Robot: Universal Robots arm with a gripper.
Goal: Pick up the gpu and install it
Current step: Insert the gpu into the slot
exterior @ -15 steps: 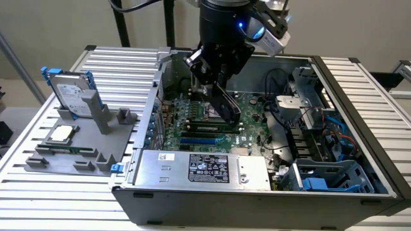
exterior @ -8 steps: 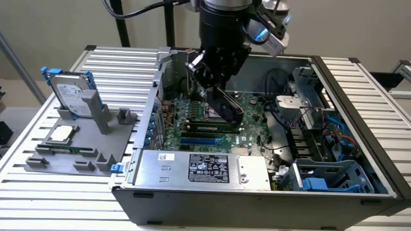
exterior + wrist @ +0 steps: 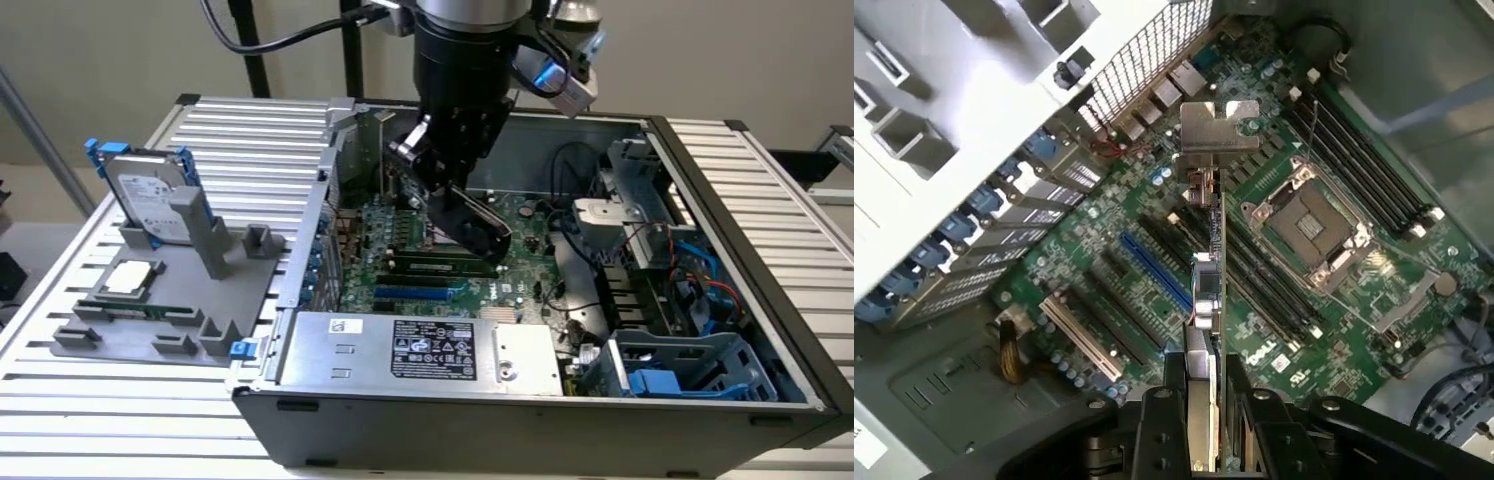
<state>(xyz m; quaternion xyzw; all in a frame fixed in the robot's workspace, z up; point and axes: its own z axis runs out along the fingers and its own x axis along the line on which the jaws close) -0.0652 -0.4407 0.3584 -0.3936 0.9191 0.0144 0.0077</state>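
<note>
**Card gripped over the open computer**

The arm is reaching down into the open computer case [image 3: 747,200], which is lying on its side on the slatted table [image 3: 240,130]. The pincer [image 3: 441,175] is clamped shut on the gpu [image 3: 478,225], gripping the thin card by its two flat faces. In the exterior view the card is hanging tilted, with its lower end pointing down and toward the exterior view's right, close above the green motherboard [image 3: 400,225]. Whether that lower end is touching the board cannot be told.

In the wrist view the pincer [image 3: 1204,430] is holding the gpu [image 3: 1206,290] edge-on, so the card is showing as a narrow strip running away from the fingers [image 3: 1154,430]. Its silver bracket [image 3: 1219,125] is sitting at the end farthest from the pincer, toward the perforated back wall of the case. The card is lying over the dark slots of the motherboard [image 3: 1104,250], between the blue slot [image 3: 1154,270] and the processor socket [image 3: 1309,225].

On the exterior view's left, right beside the case, a grey holder [image 3: 134,330] is sitting on the table, with a silver hard drive [image 3: 147,195] in a blue frame standing upright in it. The power supply [image 3: 427,350] is filling the near side of the case.
</note>
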